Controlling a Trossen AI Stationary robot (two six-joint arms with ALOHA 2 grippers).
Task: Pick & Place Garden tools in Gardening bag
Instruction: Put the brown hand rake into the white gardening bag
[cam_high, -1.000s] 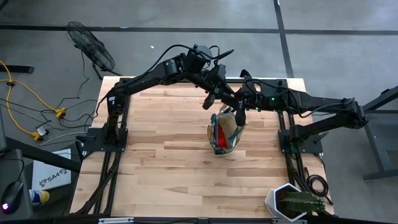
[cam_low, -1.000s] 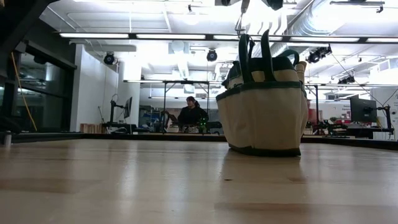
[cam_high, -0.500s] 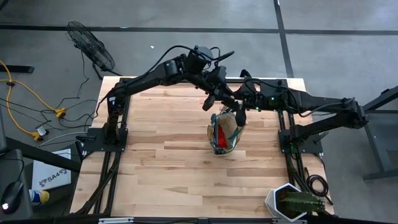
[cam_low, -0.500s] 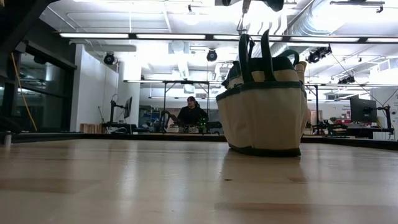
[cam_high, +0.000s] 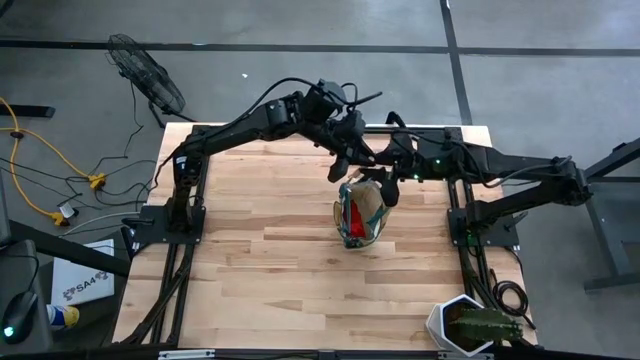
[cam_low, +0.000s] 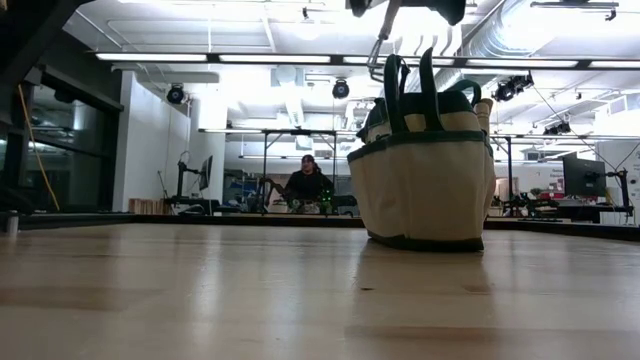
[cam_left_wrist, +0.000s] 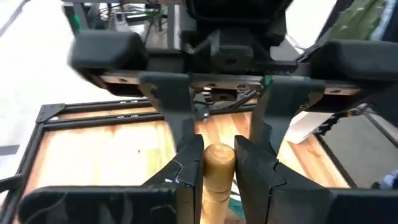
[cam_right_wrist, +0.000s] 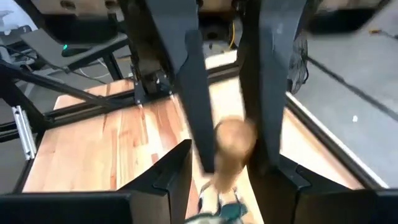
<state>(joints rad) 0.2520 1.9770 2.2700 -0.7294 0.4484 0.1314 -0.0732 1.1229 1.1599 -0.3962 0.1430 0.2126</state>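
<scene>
Tool: wooden-handled metal garden tool (cam_left_wrist: 219, 163), round handle end up, metal end (cam_low: 380, 45) hung just over the bag mouth; type of head could not be told.
Bag: tan canvas gardening bag with dark green trim (cam_high: 360, 212), stood upright at rear centre of the wooden table (cam_high: 260, 270), loop handles up, red fabric piece (cam_high: 352, 230) already inside.
Left gripper (cam_left_wrist: 219, 171): above the bag's far edge, fingers narrow and clamped on both sides of the wooden handle, just below its rounded end.
Right gripper (cam_right_wrist: 231, 160): faced the left one over the bag, fingers part open, stood outside the left fingers on either side; no contact with the handle seen.
Handle vs fingers: centred between the left pads, touched on both; close to the right pads.
Handling (judged): stiff, fairly light, weight biased to the metal end, so likely to swing or pivot in a pinch near the handle top. Smooth rounded wood, probably slippery; firmer hold lower on the handle, nearer the metal.
Bag handling (judged): soft canvas, walls and loops likely to give or snag; better dropped straight down the open middle than pushed past a handle loop.
Risk (judged): metal end caught on the rim or loop, bag tipped.
</scene>
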